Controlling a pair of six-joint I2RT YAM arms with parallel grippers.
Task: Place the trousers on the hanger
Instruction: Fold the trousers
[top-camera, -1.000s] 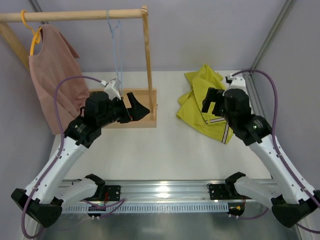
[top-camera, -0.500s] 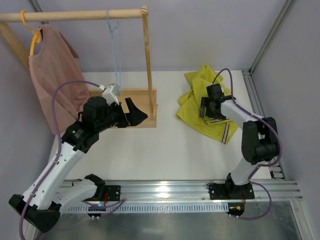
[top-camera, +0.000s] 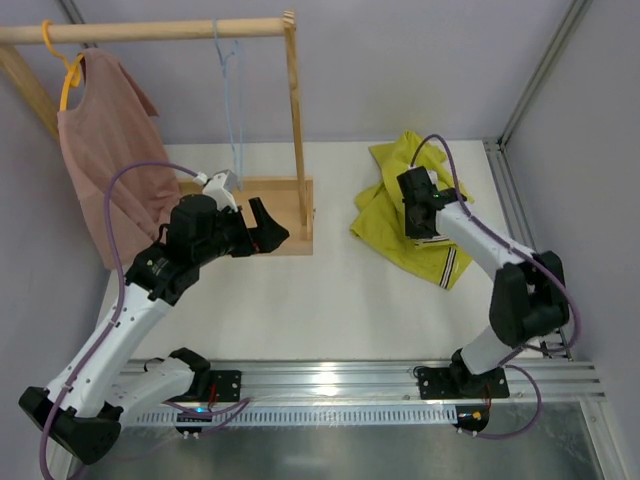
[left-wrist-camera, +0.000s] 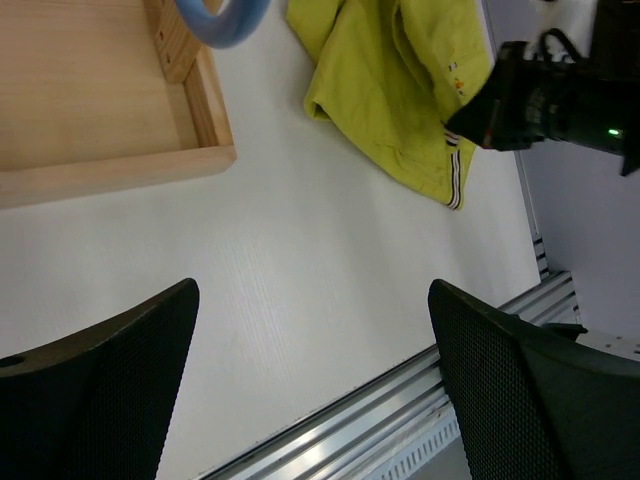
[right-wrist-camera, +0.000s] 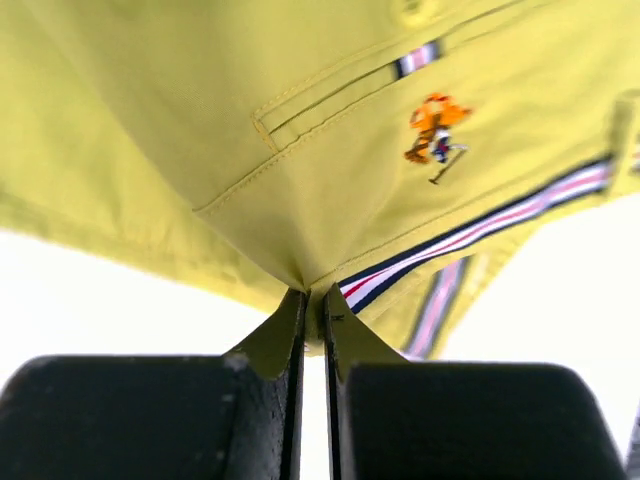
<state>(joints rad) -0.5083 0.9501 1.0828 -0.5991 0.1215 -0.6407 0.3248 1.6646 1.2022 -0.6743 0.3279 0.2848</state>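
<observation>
Jaws of right gripper are clamping a trousers fold by the striped trim on table. Left gripper is hovering wide apart at wooden rack base. Blue hanger is hanging there, pink shirt alongside.

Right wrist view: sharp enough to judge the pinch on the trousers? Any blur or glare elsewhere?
Right wrist: trousers stitching and trim are crisp; right gripper, shut on a fold, is dark and soft-edged; table blown out white. Left wrist: left gripper fingers sharp, hanger out of focus. Top external: glare on the rail.
</observation>
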